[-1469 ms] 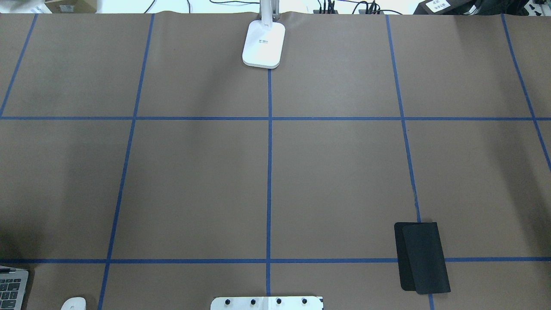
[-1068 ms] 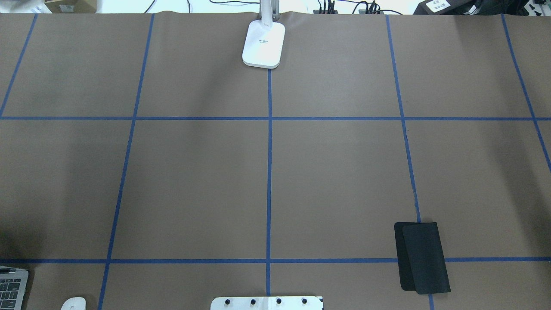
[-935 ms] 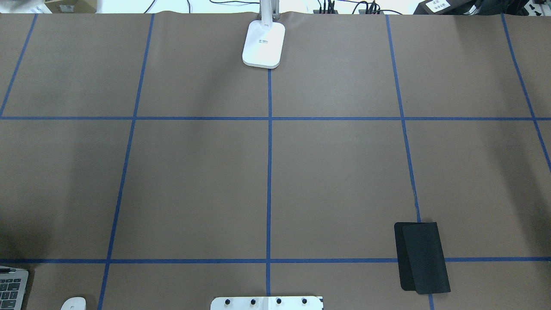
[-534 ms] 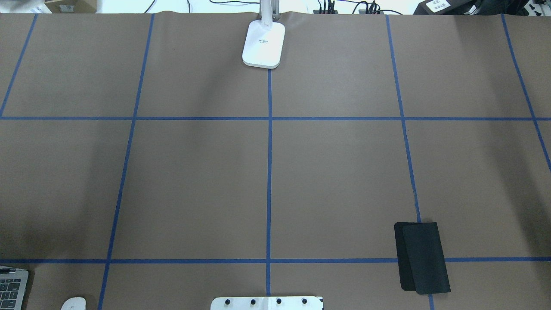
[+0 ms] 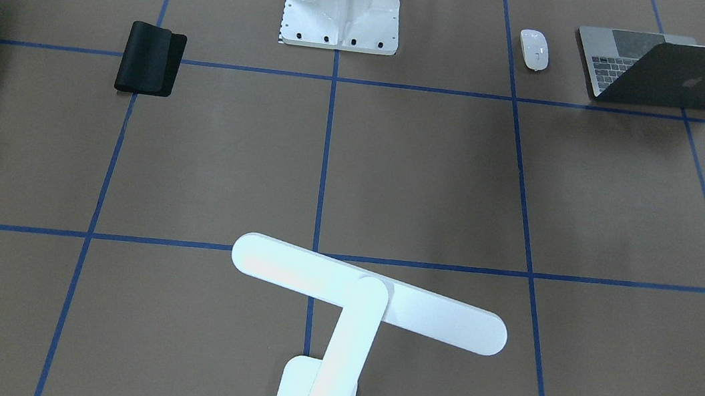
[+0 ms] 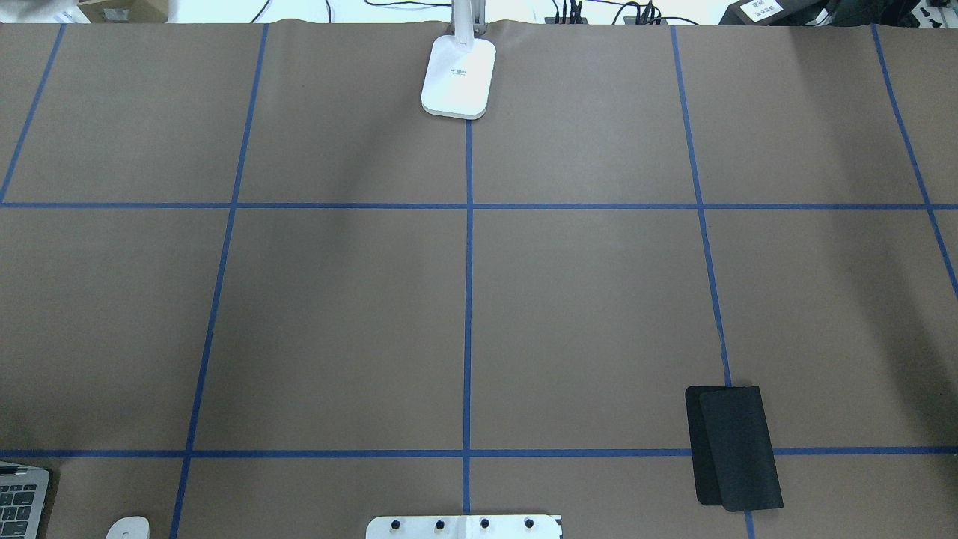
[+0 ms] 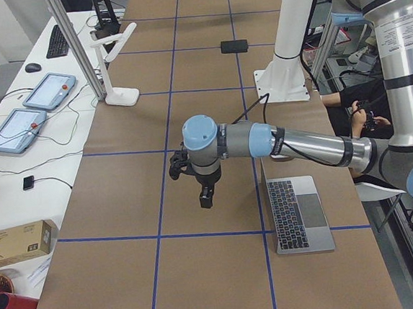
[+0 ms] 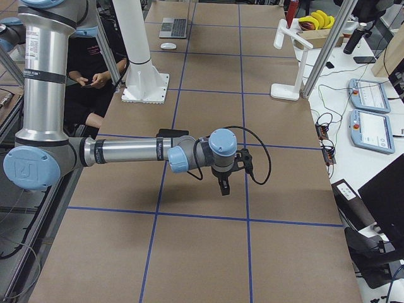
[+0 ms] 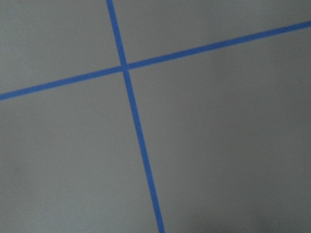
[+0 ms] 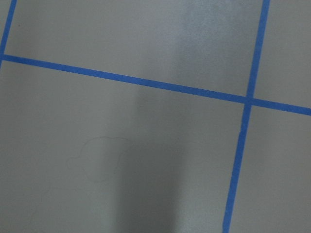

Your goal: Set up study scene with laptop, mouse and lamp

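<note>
Nothing has moved: mouse [image 5: 535,49] beside open laptop [image 5: 676,80], lamp [image 5: 439,316] well apart.

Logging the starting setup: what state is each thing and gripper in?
Laptop: open, lid up.
Mouse: lying flat, apart from the laptop.
Lamp: standing, arm unfolded.
Mouse pad: partly folded over.
Left gripper: raised, open.
Right gripper: raised, open.

Overhead and front-facing views share the lamp [image 6: 458,78].
</note>
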{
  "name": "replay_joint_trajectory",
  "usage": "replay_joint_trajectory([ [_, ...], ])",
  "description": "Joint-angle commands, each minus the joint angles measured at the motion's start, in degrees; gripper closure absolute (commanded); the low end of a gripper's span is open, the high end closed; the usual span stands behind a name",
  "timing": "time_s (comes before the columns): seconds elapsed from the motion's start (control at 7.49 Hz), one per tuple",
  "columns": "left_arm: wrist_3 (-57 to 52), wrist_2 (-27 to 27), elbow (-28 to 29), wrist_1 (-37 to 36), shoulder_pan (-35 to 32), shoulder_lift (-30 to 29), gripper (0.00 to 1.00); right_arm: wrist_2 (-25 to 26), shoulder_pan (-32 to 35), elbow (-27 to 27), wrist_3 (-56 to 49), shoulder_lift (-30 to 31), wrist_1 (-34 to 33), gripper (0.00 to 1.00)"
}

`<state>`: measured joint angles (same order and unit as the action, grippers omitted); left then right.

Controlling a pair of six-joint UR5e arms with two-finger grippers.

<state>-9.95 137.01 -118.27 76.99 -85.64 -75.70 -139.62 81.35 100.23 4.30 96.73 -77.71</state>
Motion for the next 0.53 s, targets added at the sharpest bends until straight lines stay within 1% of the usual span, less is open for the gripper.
replay_joint_trajectory([
  [0.0,-11.9,0.2,-3.2,-1.8,0.3,3.4,0.00,0.1,-0.2,0.0,-0.1,-0.1,0.1,0.00],
  [0.27,-28.3,0.3,-3.2,-1.8,0.6,4.3,0.00,0.1,-0.2,0.0,-0.2,-0.1,0.1,0.00],
  [0.4,-32.8,0.6,-3.3,-2.2,2.1,4.5,0.00,0.1,-0.3,0.0,-0.2,-0.1,0.1,0.00],
])
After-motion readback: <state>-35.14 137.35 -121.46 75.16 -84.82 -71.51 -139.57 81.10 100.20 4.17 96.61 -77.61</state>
